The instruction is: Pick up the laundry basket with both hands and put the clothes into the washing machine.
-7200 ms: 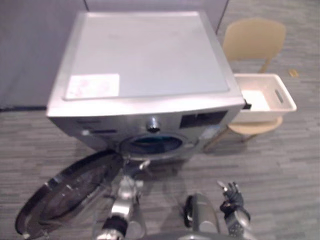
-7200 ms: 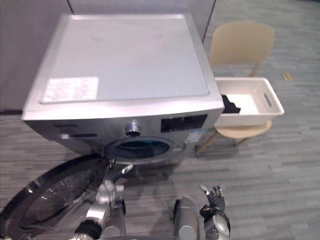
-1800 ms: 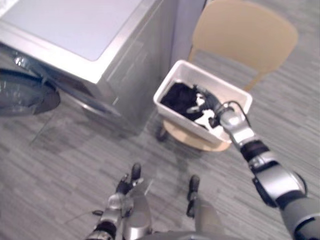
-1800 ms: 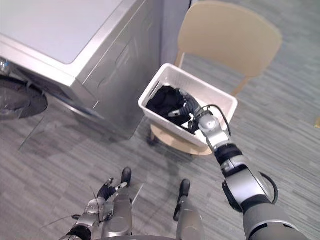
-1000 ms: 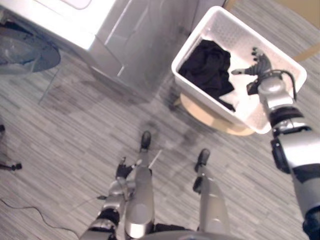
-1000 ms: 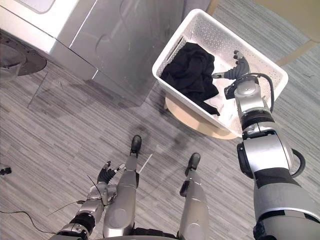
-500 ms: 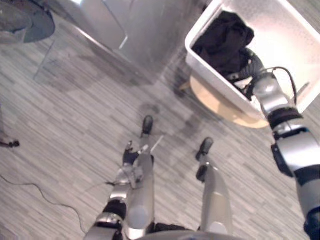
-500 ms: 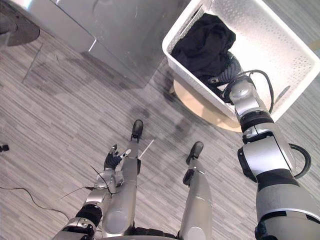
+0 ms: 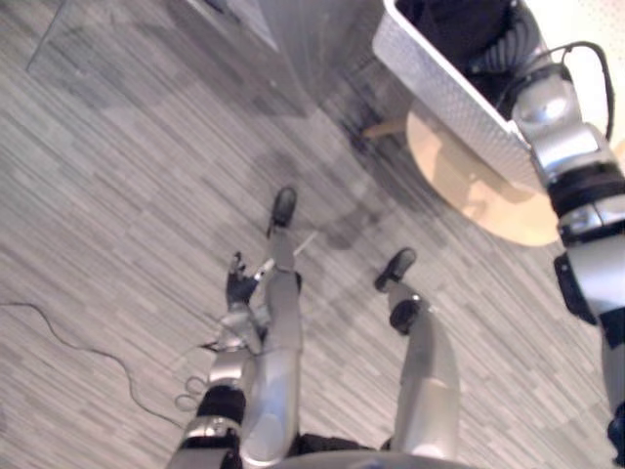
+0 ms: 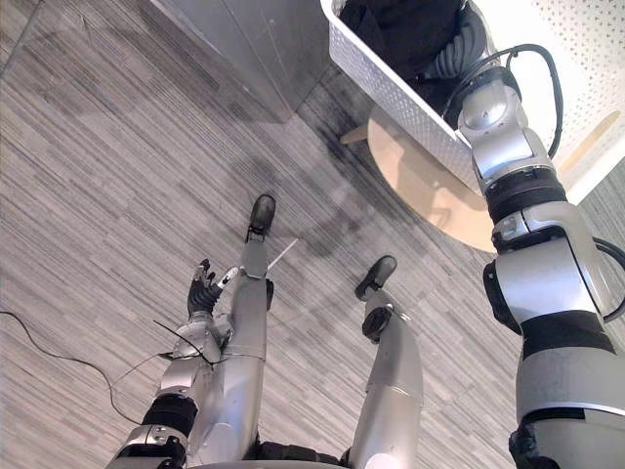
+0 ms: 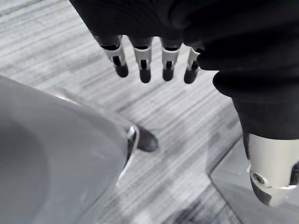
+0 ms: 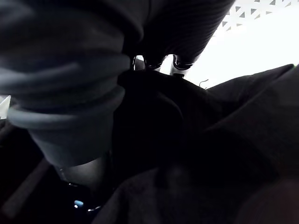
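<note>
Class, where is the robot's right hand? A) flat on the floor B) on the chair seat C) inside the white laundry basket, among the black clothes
C: the right hand reaches over the wall of the white laundry basket into the black clothes.

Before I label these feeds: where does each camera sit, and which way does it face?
Left eye view: head, facing steeply down at the floor; left hand low, right hand in the laundry basket.
Right eye view: head, slightly aside; same scene.
Left wrist view: left wrist, along straight fingers toward the floor.
Right wrist view: right wrist, inside the laundry basket, against black clothes.
Shared: eye views and right wrist view show the clothes.
</note>
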Robot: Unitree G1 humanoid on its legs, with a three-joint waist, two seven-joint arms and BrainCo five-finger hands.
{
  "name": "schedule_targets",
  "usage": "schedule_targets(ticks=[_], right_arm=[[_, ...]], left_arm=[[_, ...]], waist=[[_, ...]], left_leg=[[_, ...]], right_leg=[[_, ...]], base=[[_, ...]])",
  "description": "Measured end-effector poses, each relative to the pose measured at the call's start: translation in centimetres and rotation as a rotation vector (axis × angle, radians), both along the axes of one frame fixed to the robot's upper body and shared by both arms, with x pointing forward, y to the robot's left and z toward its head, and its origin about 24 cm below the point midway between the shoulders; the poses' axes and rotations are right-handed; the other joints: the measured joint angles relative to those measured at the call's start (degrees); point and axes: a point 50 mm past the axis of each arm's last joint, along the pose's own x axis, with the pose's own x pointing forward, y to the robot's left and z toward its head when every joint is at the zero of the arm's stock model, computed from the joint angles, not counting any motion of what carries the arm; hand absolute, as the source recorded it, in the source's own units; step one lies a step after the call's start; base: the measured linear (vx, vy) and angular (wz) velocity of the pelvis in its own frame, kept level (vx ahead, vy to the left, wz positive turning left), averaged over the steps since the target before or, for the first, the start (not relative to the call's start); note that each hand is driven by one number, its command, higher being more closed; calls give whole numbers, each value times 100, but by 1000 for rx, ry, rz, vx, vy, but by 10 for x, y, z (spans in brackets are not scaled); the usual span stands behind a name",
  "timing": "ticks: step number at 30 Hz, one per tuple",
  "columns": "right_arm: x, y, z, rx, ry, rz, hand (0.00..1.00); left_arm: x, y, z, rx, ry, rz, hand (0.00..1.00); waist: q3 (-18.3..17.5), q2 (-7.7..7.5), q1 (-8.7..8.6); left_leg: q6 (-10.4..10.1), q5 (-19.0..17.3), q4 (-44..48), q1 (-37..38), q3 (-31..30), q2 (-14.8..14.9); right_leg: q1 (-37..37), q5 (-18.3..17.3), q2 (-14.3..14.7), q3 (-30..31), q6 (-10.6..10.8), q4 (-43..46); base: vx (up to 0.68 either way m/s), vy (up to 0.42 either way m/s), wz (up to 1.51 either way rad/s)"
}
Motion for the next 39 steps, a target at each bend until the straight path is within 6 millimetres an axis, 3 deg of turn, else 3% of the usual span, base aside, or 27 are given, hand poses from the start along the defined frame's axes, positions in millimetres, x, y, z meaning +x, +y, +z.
schedule_targets(ticks=[1,9,13,17,22,25,31,33,39], right_arm=[[-2,-1,4,-3,-13,-2,100],[-9,-28,9,-51,-40,-114,100],[-7,-31,-1,-59,-12,-127,100],[-2,-29,-25,-43,48,-114,100],[6,-21,-87,45,214,-76,100],[1,-30,-127,91,325,-99,100],[-7,-46,-159,309,371,-122,100],[-15,-56,-178,411,390,-152,100],[-28,-78,-189,614,336,-216,100]], left_arm=[[1,1,3,3,-14,2,0],[-6,12,-4,1,16,58,0],[-11,15,-8,2,34,67,0],[-12,15,-11,2,48,67,0],[-18,15,-21,0,102,67,0],[-22,16,-26,1,126,69,0],[-32,24,-43,18,214,78,0],[-38,26,-53,23,267,69,0],[-56,17,-74,24,376,-2,0]], waist=[[1,-2,7],[3,-7,91],[-9,-26,101],[-25,-54,84],[-81,-138,77],[-110,-171,24],[-156,-247,-231],[-336,-356,-254],[-699,-344,-506]], left_leg=[[-11,-30,94,-119,-49,-10],[-15,-172,532,-454,-239,-164],[31,-212,649,-454,-236,-181],[34,-264,731,-291,-204,-181],[71,-280,504,346,9,-149],[85,-273,322,731,96,-143],[117,-222,-88,1651,357,-110],[123,-217,-321,2082,529,-60],[133,-176,-848,3080,763,1]], right_leg=[[-86,-45,-18,-46,-6,93],[-276,-318,-262,-275,-12,625],[-192,-311,-280,-308,-14,616],[15,-296,-282,-303,-31,602],[536,-271,-284,-180,11,398],[932,-211,-288,-182,74,183],[1728,-134,-297,-130,123,-176],[2000,-134,-281,-32,124,-296],[2814,-110,-254,0,167,-664]], base=[[0,0,0],[51,-60,11],[87,-52,4],[96,-49,4],[101,-52,5],[133,-30,9],[127,-21,3],[115,-51,-12],[103,-39,-3]])
